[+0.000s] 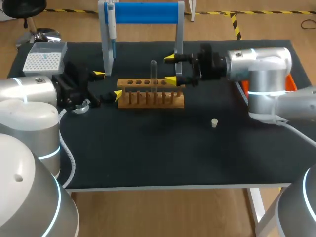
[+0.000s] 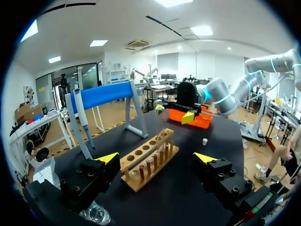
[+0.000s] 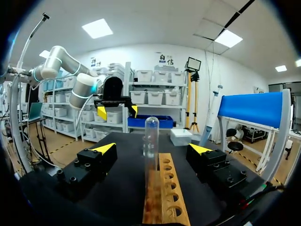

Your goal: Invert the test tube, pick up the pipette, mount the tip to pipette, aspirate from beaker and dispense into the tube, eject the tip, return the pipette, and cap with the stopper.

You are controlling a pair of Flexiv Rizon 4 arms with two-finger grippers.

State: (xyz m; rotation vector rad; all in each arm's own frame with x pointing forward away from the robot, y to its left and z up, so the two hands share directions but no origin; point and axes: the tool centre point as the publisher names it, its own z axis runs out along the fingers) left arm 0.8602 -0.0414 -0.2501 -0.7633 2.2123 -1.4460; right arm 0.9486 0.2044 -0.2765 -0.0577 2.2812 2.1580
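Seen from above: a wooden test tube rack (image 1: pixel 150 96) near mid-table, lying lengthwise between two arms. In one of its holes, a clear test tube (image 1: pixel 153 71), upright, rounded closed end up, mouth down. Probably stored that way to stay clean and dry, hence the need to turn it over before filling.

At 3 o'clock of the test tube, the right gripper (image 1: pixel 170 69), yellow-tipped fingers spread wide, gripping nothing. Held at tube height, fingers pointing toward 9 o'clock, apparently lined up for a sideways grasp on the glass above the rack. Through the right wrist camera: test tube (image 3: pixel 151 141) just ahead of the gripper, centred on the gap between the fingertips, touching neither.

At 9 o'clock of the rack, the left gripper (image 1: pixel 108 85), also wide open and empty, fingers above and just short of the rack's near end. No contact. Possibly placed there to steady the rack.

Just beside the left gripper, at 8 o'clock of the rack, a small glass beaker (image 1: pixel 81 106). At 10 o'clock, a tip box (image 1: pixel 45 57). At 11 o'clock, a pipette (image 1: pixel 111 27) hanging tip-down on a blue-topped stand (image 1: pixel 143 12), clear of the surface. At 4 o'clock, well apart from both grippers, a small pale stopper (image 1: pixel 214 123), loose on the black tabletop (image 1: pixel 148 158), needed only for the final step.
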